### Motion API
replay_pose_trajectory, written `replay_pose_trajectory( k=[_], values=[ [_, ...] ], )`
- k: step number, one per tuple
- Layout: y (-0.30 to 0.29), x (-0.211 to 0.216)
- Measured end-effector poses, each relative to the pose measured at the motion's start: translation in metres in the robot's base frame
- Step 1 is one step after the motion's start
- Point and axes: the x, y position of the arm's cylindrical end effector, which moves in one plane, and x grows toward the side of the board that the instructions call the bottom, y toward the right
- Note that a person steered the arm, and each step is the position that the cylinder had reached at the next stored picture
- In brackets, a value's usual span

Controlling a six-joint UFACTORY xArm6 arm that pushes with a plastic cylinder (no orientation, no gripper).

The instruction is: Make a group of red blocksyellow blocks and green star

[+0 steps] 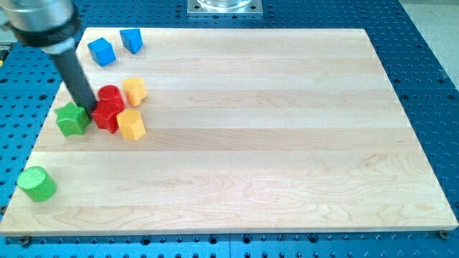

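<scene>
My tip (88, 110) is at the view's left, between the green star (72, 119) on its left and the red blocks on its right. A red cylinder (110, 95) stands behind a red star-like block (107, 115), and they touch. A yellow block (134, 91) sits right of the red cylinder. A second yellow block (131, 123) touches the red star-like block's right side. The green star is a small gap left of the red blocks.
A green cylinder (36, 183) stands alone at the bottom left corner of the wooden board (272, 143). Two blue blocks (102, 51) (132, 40) sit at the top left. The rod's grey mount (41, 21) hangs over the top left corner.
</scene>
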Motion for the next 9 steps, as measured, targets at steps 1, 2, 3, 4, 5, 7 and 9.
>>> replay_pose_trajectory(
  k=[1,2,3,4,5,7,9],
  values=[
    [-0.03,-0.03],
    [-0.046,-0.023],
    [-0.047,-0.013],
    [-0.047,-0.013],
    [-0.076,0.033],
    [0.0,0.067],
    [0.02,0.08]
  ],
)
